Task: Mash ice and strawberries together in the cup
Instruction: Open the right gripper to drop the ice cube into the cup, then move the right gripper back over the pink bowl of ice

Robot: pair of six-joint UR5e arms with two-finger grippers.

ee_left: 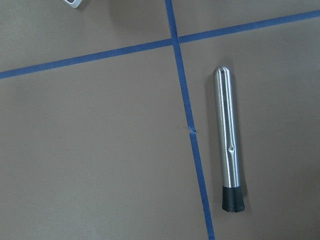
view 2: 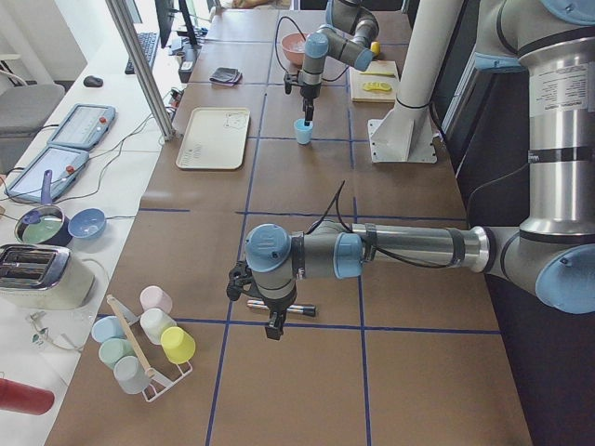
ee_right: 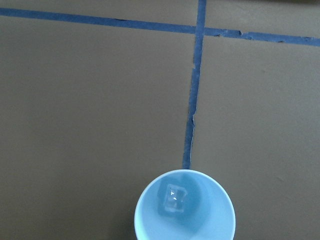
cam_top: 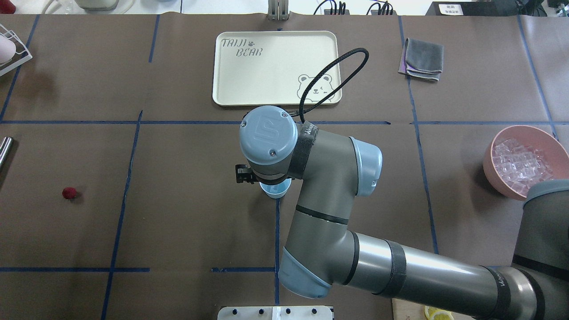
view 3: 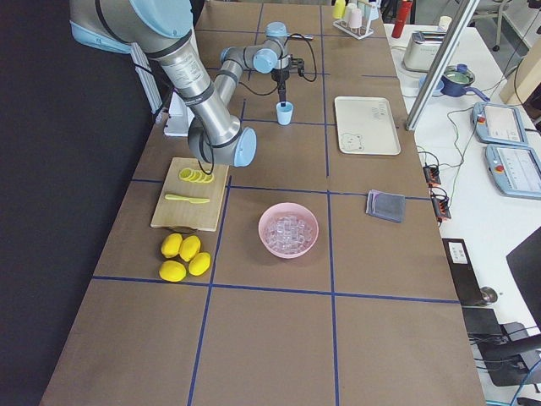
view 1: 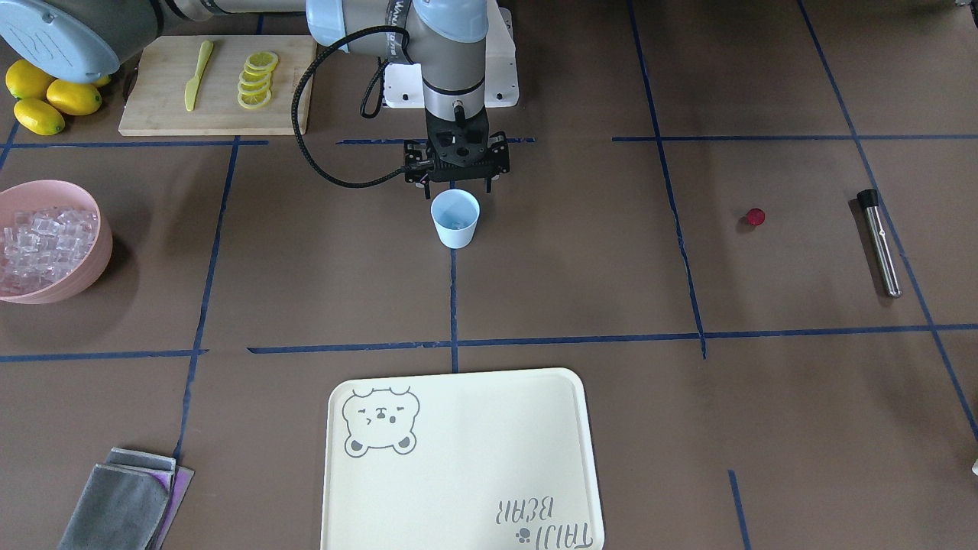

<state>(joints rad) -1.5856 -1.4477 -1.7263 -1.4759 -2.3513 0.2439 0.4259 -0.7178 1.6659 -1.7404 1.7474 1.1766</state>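
The pale blue cup [view 1: 455, 221] stands upright near the table's middle, and the right wrist view [ee_right: 185, 210] shows one clear ice cube [ee_right: 175, 199] in it. My right gripper [view 1: 457, 186] hangs just above the cup, open and empty. More ice [view 1: 42, 241] fills the pink bowl [view 1: 98, 260]. The red strawberry [view 1: 756, 217] lies alone on the table, far from the cup. A steel muddler [ee_left: 229, 145] lies below my left wrist. My left gripper [view 2: 273, 327] shows only in the exterior left view, above the muddler; I cannot tell if it is open.
A cream tray [view 1: 458, 458] lies at the table's operator side. A cutting board [view 1: 160, 99] holds lemon slices and a yellow knife, with whole lemons [view 1: 46, 99] beside it. A grey cloth [view 1: 122, 500] lies by the tray. A rack of coloured cups [view 2: 144, 348] stands at the table's left end.
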